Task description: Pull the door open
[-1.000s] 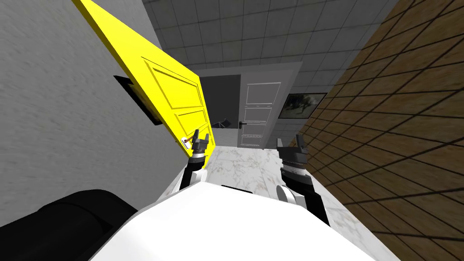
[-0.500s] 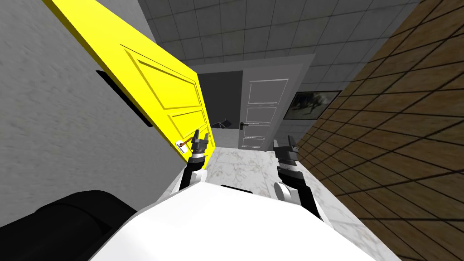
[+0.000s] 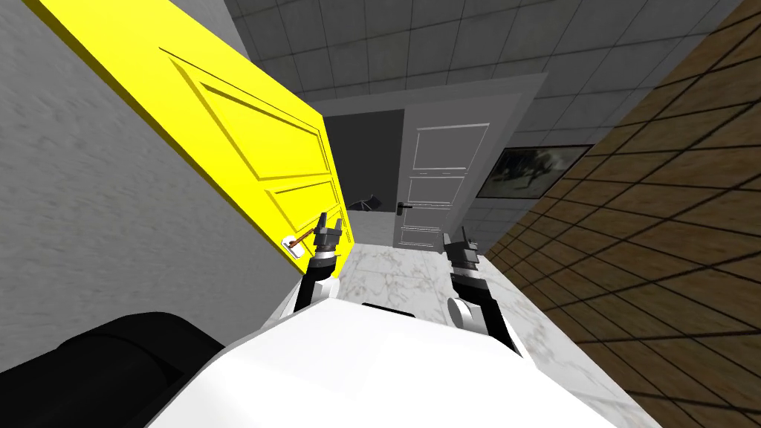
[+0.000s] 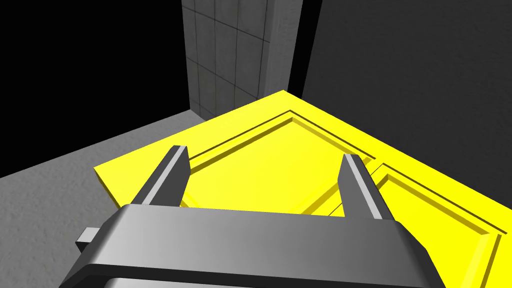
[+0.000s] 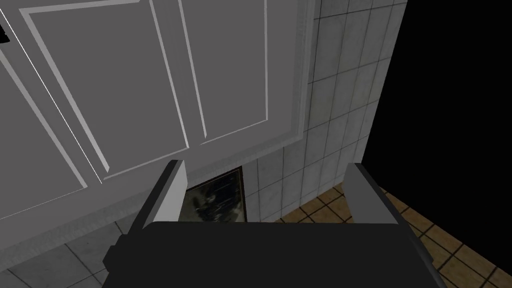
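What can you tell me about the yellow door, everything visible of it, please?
The yellow door is bright yellow with recessed rectangular panels. Near its free edge sits a brownish lever handle on a white plate. It stands angled out from the grey wall on my left. The left gripper, open, is at that edge, gripping nothing.

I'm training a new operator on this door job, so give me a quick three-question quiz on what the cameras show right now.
1. True or false: the left tool stands open with nothing between its fingers.
2. The door next to the left tool is: A white, B yellow, C brown.
3. Fill in the blank: the right tool is ____ (open or shut).

Key: 1 true; 2 B; 3 open.
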### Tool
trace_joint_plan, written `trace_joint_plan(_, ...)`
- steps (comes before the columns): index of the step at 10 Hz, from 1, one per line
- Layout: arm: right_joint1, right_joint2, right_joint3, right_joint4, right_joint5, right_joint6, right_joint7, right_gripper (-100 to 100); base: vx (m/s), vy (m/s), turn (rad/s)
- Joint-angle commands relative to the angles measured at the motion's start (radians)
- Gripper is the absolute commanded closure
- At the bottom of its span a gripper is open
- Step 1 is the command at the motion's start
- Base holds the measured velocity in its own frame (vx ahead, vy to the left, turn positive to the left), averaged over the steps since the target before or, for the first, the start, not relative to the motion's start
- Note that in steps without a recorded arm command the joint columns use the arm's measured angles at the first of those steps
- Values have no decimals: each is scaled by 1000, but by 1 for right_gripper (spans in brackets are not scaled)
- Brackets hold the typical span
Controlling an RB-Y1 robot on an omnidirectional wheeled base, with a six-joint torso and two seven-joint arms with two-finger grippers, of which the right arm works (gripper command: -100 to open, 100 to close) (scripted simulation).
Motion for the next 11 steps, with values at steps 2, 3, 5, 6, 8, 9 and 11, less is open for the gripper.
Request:
trace_joint_plan(2,-27,-16,-3,63,-16,8,8,-100,126,21,40)
trace_joint_plan(3,-35,-21,-4,81,-21,11,10,-100,162,33,47)
trace_joint_plan(5,-58,-36,-7,135,-35,17,17,-100,172,48,43)
trace_joint_plan(6,-66,-41,-8,154,-40,20,19,-100,109,33,36)
trace_joint_plan(8,-91,-55,-12,210,-55,27,26,-100,116,35,50)
trace_joint_plan(9,-99,-60,-13,229,-60,29,28,-100,135,44,38)
trace_joint_plan(11,-116,-70,-15,268,-70,34,33,-100,114,36,29)
